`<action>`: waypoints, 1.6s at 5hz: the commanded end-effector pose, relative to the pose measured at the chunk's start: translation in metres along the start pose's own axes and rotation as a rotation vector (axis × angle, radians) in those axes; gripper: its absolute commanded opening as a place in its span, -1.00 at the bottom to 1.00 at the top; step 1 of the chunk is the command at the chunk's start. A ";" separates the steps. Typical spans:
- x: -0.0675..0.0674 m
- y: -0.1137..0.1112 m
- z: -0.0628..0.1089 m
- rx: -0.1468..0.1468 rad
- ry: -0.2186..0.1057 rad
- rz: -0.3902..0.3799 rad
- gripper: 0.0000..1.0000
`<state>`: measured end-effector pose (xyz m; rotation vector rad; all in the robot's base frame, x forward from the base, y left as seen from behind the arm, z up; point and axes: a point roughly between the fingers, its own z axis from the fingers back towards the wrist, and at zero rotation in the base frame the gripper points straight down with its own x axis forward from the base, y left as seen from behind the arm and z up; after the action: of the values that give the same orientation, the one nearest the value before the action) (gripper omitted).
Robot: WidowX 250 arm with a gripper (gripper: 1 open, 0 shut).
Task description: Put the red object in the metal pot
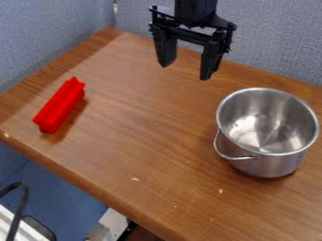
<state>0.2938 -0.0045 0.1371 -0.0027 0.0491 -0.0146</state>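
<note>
The black gripper (187,57) hangs over the far edge of the wooden table (138,141), its two fingers spread wide and holding nothing. Well to its left and nearer the camera lies the red block (59,104), matte, long and ridged, close to the table's left edge. To its right and nearer stands the shiny round steel pot (265,131), straight-sided, with bare smooth wood between them.

The red object (58,104) is bright red all over. The metal pot (265,131) is shiny silver. The table (151,132) is brown wood with stripes. The gripper (186,58) is black.
</note>
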 end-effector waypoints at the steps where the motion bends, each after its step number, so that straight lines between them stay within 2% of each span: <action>1: -0.002 0.000 -0.006 0.000 0.019 0.000 1.00; 2: -0.017 0.031 -0.015 0.018 0.046 0.000 1.00; 3: -0.032 0.070 -0.018 0.056 0.006 0.025 1.00; 4: -0.049 0.107 -0.023 0.110 -0.022 0.020 1.00; 5: -0.057 0.142 -0.030 0.152 -0.053 0.021 1.00; 6: -0.058 0.163 -0.038 0.183 -0.074 0.038 1.00; 7: -0.055 0.176 -0.053 0.187 -0.101 0.069 1.00; 8: -0.055 0.184 -0.068 0.163 -0.103 0.098 1.00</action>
<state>0.2375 0.1756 0.0643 0.1436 -0.0328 0.0732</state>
